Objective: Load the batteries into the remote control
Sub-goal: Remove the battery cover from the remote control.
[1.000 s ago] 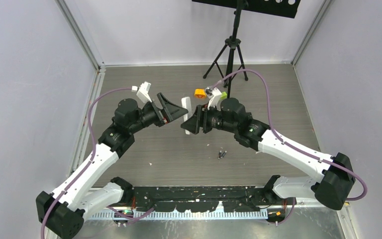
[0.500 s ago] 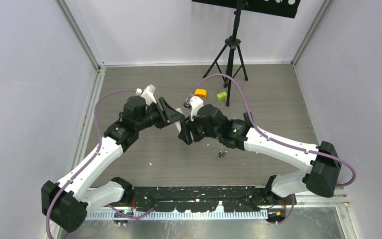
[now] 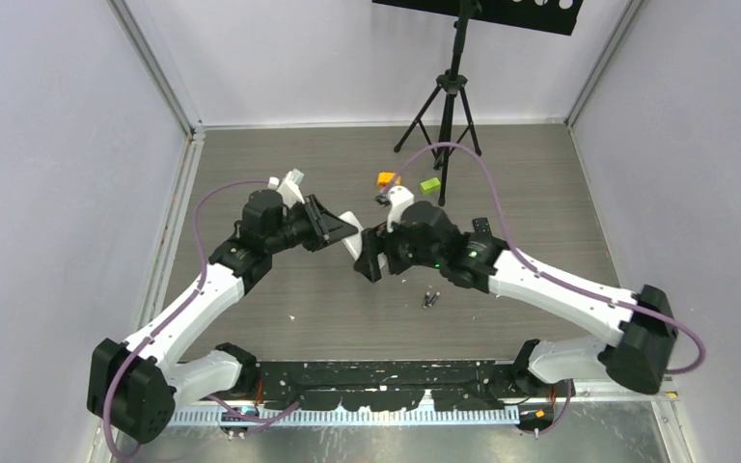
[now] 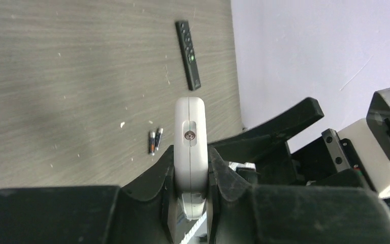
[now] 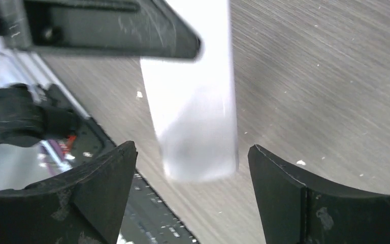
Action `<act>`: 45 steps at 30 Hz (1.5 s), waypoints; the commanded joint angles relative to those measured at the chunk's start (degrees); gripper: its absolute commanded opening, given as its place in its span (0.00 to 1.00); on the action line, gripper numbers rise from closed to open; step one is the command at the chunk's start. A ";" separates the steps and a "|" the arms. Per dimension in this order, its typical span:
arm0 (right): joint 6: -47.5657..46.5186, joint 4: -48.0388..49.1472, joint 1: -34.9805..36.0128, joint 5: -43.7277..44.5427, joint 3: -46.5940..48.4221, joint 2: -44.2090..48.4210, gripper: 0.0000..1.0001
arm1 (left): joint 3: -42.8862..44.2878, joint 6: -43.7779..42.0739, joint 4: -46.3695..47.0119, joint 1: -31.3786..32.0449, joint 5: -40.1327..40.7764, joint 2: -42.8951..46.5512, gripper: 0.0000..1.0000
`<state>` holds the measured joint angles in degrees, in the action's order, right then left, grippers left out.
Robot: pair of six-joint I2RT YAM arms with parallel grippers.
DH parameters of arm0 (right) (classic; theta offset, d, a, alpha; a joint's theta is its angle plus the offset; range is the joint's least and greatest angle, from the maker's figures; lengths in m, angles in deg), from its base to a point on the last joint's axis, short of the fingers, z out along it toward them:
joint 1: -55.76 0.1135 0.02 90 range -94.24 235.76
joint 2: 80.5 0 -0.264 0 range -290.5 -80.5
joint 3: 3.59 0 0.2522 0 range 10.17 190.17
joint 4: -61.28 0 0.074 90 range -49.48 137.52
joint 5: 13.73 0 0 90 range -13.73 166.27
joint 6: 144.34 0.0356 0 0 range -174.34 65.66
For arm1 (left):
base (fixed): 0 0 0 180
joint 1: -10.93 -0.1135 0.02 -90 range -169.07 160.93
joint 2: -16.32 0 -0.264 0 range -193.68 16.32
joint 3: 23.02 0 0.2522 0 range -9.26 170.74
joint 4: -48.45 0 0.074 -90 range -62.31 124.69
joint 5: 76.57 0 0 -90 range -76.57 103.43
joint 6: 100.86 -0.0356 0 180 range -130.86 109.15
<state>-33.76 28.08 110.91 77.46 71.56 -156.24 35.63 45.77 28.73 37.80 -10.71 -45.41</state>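
a robotics lab cell: plain pale walls [image 3: 58,145], a tripod [image 3: 452,85], metal frame rails [image 3: 154,68].

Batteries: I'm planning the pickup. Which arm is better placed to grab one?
Likely right: the right gripper is open and the batteries lie beside that arm; the left gripper is shut on the white remote.

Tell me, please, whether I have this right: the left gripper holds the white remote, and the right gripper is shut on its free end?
Not quite. The right gripper is open, with its fingers spread to either side of the white remote and a gap on both sides, as the right wrist view shows. The left gripper does hold the remote.
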 commanded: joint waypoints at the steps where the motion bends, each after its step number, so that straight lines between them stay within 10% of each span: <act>1: 11.41 9.26 -4.14 -10.04 -5.34 11.35 0.87 | -3.30 3.77 14.70 -5.24 -6.13 1.27 0.00; 8: 33.79 31.55 -5.80 1.97 -21.67 23.92 0.91 | -7.51 12.88 29.17 -8.09 -9.02 1.47 0.00; 18: 50.84 45.54 -5.82 4.49 -20.82 14.99 0.79 | -9.29 19.22 34.45 -8.06 -6.41 7.66 0.00; 45: 44.20 67.32 -6.64 -13.33 -25.97 8.73 0.09 | -7.62 35.49 33.78 -9.60 -2.58 10.55 0.00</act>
<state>16.97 89.14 104.25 72.07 47.47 -148.40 26.05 76.02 59.72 29.47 -15.17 -36.23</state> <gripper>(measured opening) 0.319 0.211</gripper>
